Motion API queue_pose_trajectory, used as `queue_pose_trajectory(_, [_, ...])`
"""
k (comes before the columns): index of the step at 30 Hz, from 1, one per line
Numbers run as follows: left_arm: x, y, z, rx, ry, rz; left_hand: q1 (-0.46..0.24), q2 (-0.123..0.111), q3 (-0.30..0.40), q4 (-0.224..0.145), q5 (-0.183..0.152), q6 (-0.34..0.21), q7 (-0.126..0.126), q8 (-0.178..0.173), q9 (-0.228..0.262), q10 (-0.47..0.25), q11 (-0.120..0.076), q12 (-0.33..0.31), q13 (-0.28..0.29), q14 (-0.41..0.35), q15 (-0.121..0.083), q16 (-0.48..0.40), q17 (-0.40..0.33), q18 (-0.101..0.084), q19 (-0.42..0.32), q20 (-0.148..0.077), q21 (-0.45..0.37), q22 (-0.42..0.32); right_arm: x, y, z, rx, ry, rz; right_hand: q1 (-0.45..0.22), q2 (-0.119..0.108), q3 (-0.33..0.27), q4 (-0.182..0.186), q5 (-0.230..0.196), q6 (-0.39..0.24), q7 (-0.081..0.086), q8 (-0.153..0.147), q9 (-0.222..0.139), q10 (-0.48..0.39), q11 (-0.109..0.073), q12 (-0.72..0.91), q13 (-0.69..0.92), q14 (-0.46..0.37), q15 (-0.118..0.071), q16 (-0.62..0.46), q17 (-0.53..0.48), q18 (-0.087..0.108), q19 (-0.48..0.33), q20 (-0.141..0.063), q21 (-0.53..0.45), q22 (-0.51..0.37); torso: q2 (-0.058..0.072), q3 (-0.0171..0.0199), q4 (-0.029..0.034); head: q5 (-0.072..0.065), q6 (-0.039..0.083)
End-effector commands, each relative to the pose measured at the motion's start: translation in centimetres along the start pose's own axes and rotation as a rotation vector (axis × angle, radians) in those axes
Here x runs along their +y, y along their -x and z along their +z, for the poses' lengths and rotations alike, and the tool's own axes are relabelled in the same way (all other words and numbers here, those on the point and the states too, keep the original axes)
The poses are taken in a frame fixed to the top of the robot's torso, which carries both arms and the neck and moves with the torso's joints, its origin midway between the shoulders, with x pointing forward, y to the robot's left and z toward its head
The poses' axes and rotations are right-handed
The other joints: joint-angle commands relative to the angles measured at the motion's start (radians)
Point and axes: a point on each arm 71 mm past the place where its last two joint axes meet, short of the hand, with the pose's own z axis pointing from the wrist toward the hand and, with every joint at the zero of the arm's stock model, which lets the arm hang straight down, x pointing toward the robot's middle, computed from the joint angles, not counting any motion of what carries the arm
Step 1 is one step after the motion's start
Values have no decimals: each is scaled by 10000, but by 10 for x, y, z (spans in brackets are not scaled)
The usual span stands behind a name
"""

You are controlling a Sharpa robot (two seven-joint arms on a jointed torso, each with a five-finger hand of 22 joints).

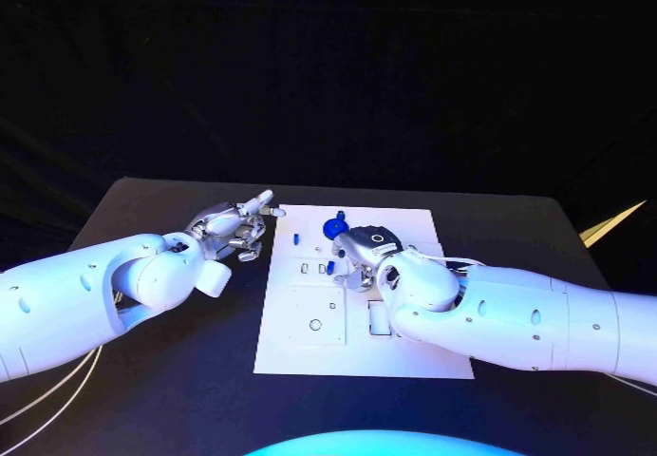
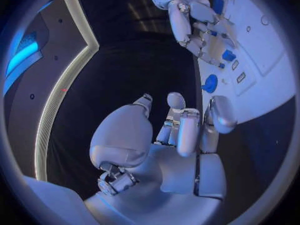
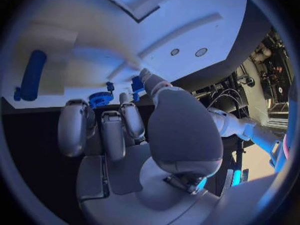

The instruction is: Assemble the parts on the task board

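The white task board point(image 1: 359, 328) lies in the middle of the black table. A blue gear point(image 1: 333, 228) sits near its far edge, with a small blue part point(image 1: 340, 211) just beyond it. My right hand point(image 1: 365, 253) is bent down over the board's far half. In the right wrist view its thumb and a fingertip pinch a small blue part point(image 3: 136, 83) close to the blue gear point(image 3: 99, 99). A long blue cylinder point(image 3: 31, 75) lies on the board farther off. My left hand point(image 1: 235, 228) hovers beside the board's far left corner, fingers apart, holding nothing.
The left wrist view shows the task board point(image 2: 265, 45) with the blue gear point(image 2: 210, 83), a blue block point(image 2: 229, 55) and my right hand point(image 2: 187, 17) over it. Slots and holes mark the board's near half point(image 1: 318, 323). Bare black table point(image 1: 164, 380) surrounds the board.
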Motion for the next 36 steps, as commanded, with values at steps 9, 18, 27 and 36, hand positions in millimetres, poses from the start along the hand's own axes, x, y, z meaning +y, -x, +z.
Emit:
queue_pose_trajectory(9, [-12, -14, 13, 754, 1086, 3960, 1187, -492, 266, 378, 195, 33, -528, 3534, 2022, -492, -428, -412, -513, 11, -305, -459, 339, 279, -532, -410, -670, -892, -24, 41, -26, -1859, 862, 1753, 686, 27, 177, 654, 150, 309, -96, 575, 91, -916, -73, -348, -351, 703, -37, -446, 1441, 407, -130, -83, -1137, 1109, -108, 55, -101, 36, 151])
queue_pose_trajectory(18, [-41, -28, 36, 1418, 2713, 7306, 922, -491, 284, 691, 166, -206, -629, 4298, 2525, -409, -521, -401, -498, 7, -391, -506, 263, 294, -536, -501, -771, -1014, -83, 78, -33, -1887, -250, 5993, 637, -115, 937, 899, 117, 80, -128, 1381, 296, -2883, -103, -2696, -2682, -234, -65, -2517, -770, 1035, -1412, -130, -5357, -616, -267, 141, -160, 145, 216])
queue_pose_trajectory(27, [-59, -53, 62, 1932, 3850, 9413, 615, -459, 123, 675, 158, -781, -467, 3962, 2352, -521, -396, -534, -685, 13, -303, -521, 259, 288, -522, -457, -832, -1057, -138, 95, -28, -2429, -1047, 9407, 466, 14, 1184, 951, 93, -739, 157, 1761, 164, -4848, 291, -6983, -7012, -2972, 380, -9086, -5407, 1423, -3168, 355, -10795, -4494, -319, 192, -190, 187, 170])
queue_pose_trajectory(36, [-57, -78, 85, 2739, 4851, 10710, 908, -450, 149, 642, 264, -962, -330, 3484, 1999, -510, -277, -532, -679, 51, -198, -481, 329, 275, -450, -362, -802, -990, -163, 105, -23, -3208, -1019, 9956, 309, 75, 1195, 616, 84, -572, 495, 931, -444, -4388, 780, -9393, -10645, -4357, 1101, -12802, -7228, 1419, -4765, 1128, -11763, -7966, -299, 182, -175, 172, 157])
